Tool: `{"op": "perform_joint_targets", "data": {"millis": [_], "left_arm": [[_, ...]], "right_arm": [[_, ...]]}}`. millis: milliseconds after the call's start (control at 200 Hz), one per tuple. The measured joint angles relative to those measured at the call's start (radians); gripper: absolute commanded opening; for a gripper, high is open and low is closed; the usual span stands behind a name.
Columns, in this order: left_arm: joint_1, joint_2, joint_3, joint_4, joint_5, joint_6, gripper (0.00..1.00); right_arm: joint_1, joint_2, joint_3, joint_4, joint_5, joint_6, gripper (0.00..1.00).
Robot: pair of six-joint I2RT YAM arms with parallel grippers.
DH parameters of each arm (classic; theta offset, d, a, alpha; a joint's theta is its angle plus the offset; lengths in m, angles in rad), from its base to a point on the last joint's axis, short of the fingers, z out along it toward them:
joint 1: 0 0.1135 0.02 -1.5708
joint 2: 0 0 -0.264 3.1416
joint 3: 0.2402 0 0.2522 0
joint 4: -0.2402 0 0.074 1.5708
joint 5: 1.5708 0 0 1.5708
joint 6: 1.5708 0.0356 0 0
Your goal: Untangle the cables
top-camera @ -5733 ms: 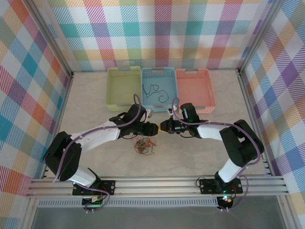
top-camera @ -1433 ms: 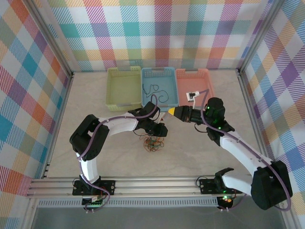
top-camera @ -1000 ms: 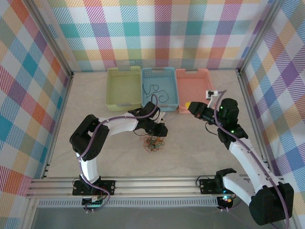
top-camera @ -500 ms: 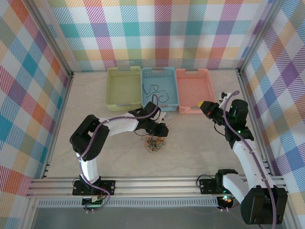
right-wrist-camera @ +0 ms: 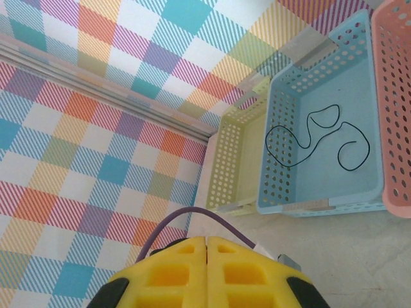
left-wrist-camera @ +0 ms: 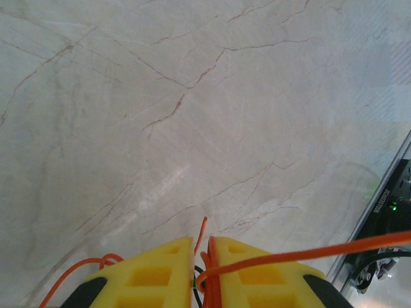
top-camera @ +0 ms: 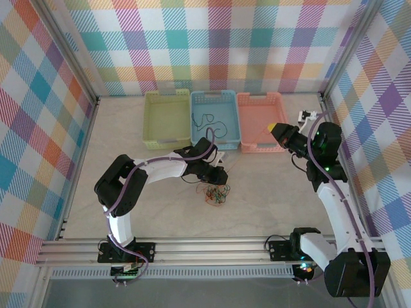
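Cable (right-wrist-camera: 308,154), black, alone in blue basket (right-wrist-camera: 324,192)

The top external camera is fixed above and behind the arm bases. It looks down over the whole desk (top-camera: 276,199) to the far wall. The left wrist camera sits very near the desk, aimed past the left pincer (left-wrist-camera: 200,247) at the marbled surface; both views show the cables (top-camera: 217,194). The right wrist camera is raised and faces over the right pincer (right-wrist-camera: 207,242) toward the blue basket (top-camera: 214,95), which the top view also shows.
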Motion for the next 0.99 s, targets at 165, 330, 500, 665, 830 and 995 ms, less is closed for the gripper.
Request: {"op": "perform_joint_targets", "data": {"millis": [165,330,500,665,830,995], "left_arm": [[-0.002,0.0,0.0,-0.001,0.0,0.011,0.17],[-0.002,0.0,0.007,-0.003,0.0,0.012,0.17],[-0.002,0.0,0.011,-0.002,0.0,0.015,0.17],[-0.004,0.0,0.011,-0.003,0.0,0.015,0.17],[-0.006,0.0,0.011,-0.002,0.0,0.015,0.17],[-0.007,0.0,0.011,-0.002,0.0,0.015,0.17]], "right_arm": [[0.0,0.019,0.003,0.006,-0.003,0.003,0.0],[-0.006,0.024,0.018,0.001,-0.003,0.002,0.0],[-0.016,0.037,0.055,0.0,-0.003,0.003,0.0],[-0.028,0.071,0.102,-0.001,-0.002,0.007,0.0],[-0.048,0.085,0.157,-0.001,-0.002,0.011,0.0],[-0.077,0.093,0.199,0.01,-0.002,0.029,0.0]]}}
